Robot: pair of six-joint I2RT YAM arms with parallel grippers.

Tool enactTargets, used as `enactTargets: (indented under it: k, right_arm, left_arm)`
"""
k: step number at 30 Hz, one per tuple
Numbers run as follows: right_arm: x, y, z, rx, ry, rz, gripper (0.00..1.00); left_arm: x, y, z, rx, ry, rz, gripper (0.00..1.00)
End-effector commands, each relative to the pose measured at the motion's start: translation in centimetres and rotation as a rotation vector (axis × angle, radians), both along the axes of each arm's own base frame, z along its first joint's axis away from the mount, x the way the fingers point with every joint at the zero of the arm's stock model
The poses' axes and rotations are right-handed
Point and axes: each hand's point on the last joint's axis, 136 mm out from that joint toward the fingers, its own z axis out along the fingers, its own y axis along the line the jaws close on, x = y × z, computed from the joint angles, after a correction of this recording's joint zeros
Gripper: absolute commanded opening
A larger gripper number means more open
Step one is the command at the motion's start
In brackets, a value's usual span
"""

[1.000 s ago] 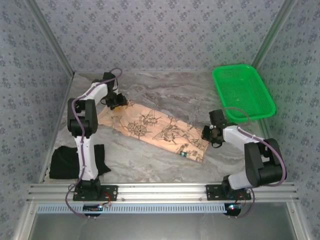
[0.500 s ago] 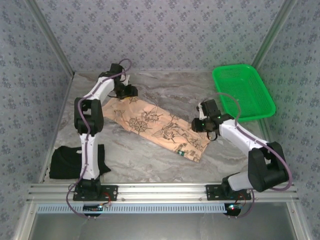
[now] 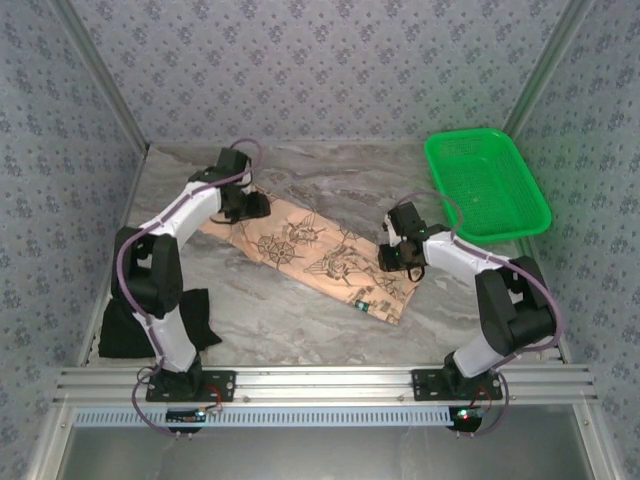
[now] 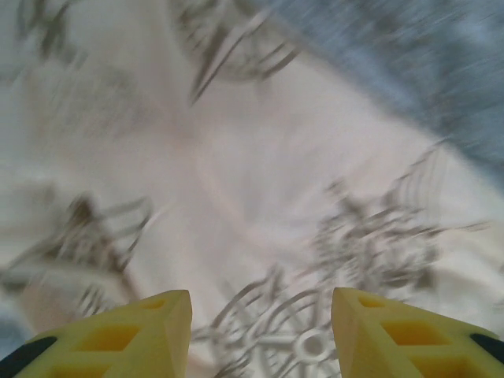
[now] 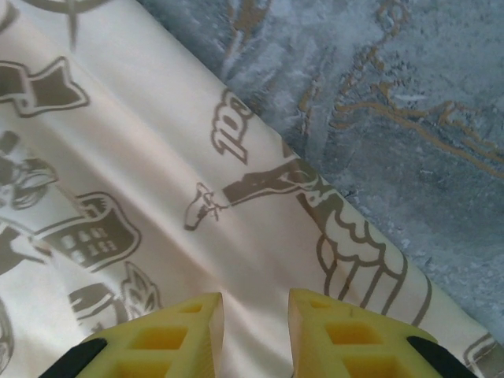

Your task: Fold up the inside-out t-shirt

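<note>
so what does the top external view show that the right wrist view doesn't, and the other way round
Top external adds the layout: a green basket far right, a black folded garment near left, the left gripper over the far-left end of the t-shirt, and its small dark neck label. Right wrist adds close detail: the right gripper with yellow fingers slightly apart over the fabric, and the shirt's edge running diagonally against the bare marble table. Both share the t-shirt, the table and the right gripper at the shirt's right end.
</note>
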Motion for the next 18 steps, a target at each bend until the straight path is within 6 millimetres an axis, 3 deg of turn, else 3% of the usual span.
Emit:
enactTargets:
  k: [1,4,8,13,18]
  right_arm:
    - [-1.9,0.1,-1.3,0.005,0.073,-0.028,0.3]
    - [-3.8,0.9,-1.8,-0.033,0.122,0.005,0.29]
    - [-7.0,2.5,-3.0,-0.056,0.19,0.052,0.29]
    - [-10.8,5.6,-3.8,-0.03,0.245,0.114,0.28]
    - [-12.4,10.2,-2.0,0.045,0.207,0.219,0.3]
  left_arm:
    - [-1.3,3.1,-4.0,0.068,0.079,0.146,0.51]
    - [-1.5,3.1,-6.0,0.063,0.096,0.15,0.5]
    - [0.2,2.9,-7.8,0.107,0.122,0.106,0.5]
    - [3.7,1.0,-8.3,0.119,0.074,-0.008,0.49]
    - [8.1,-2.5,-8.4,0.077,0.032,-0.172,0.49]
